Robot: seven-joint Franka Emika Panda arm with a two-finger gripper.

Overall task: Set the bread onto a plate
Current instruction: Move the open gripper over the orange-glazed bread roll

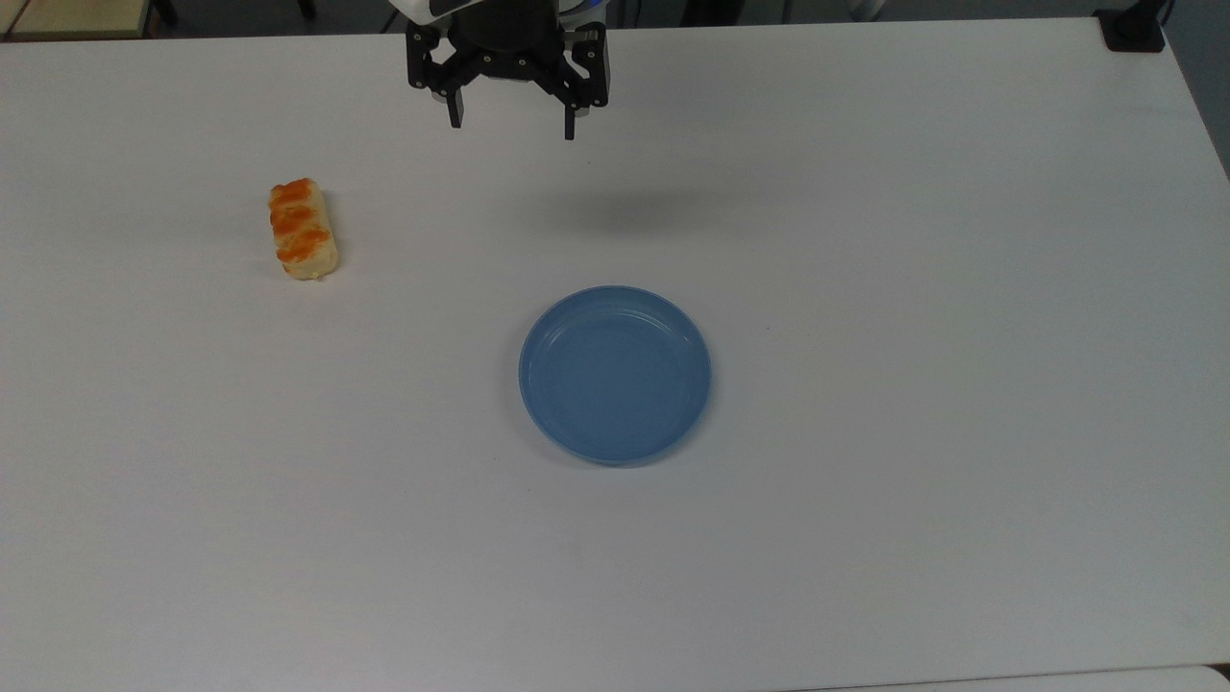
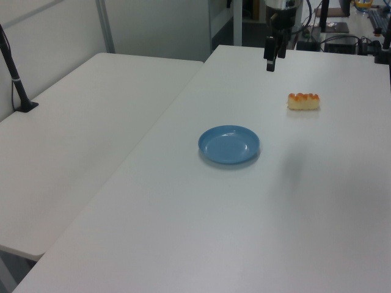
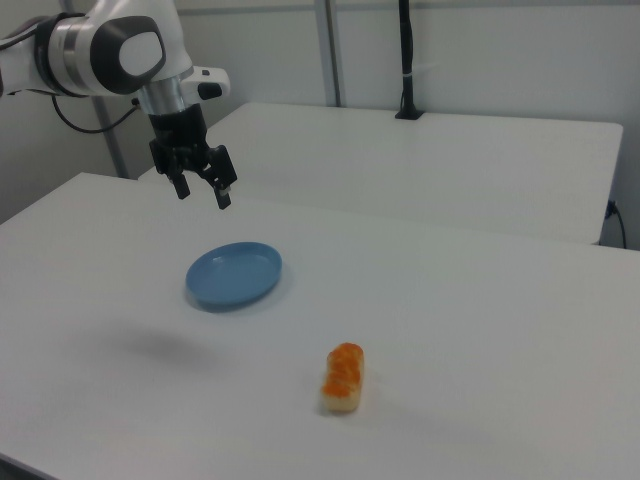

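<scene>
- White tabletop (image 1: 865, 481) is filling the top view, with a dark floor strip along the far edge. The end effector (image 1: 511, 123) is hanging high near the top edge, its two fingers spread wide and gripping nothing. The bread (image 1: 303, 229) is lying flat toward the top view's left, well apart from the plate (image 1: 615, 375), which is sitting empty near the middle.
- From the left view, a second white table is standing alongside, with a black post (image 2: 15, 79) clamped to it. The end effector (image 2: 273, 61) is hovering above the far end of the tabletop (image 2: 214, 232), the bread (image 2: 303, 101) is resting toward the left view's right, and the plate (image 2: 229, 145) is lying nearer the camera.
- From the right view, the arm (image 3: 110, 50) is reaching in from the right view's left, with the end effector (image 3: 202, 190) hanging open above and behind the plate (image 3: 234, 276). The bread (image 3: 343, 378) is lying closest to the camera, untouched.
- Judging the risk ahead: the roll looks soft, so closing hard could be crushing it. Coming down off-centre or along its length could be nudging it aside instead of gripping it. Letting go too high over the shallow plate could be letting it roll off the rim.
</scene>
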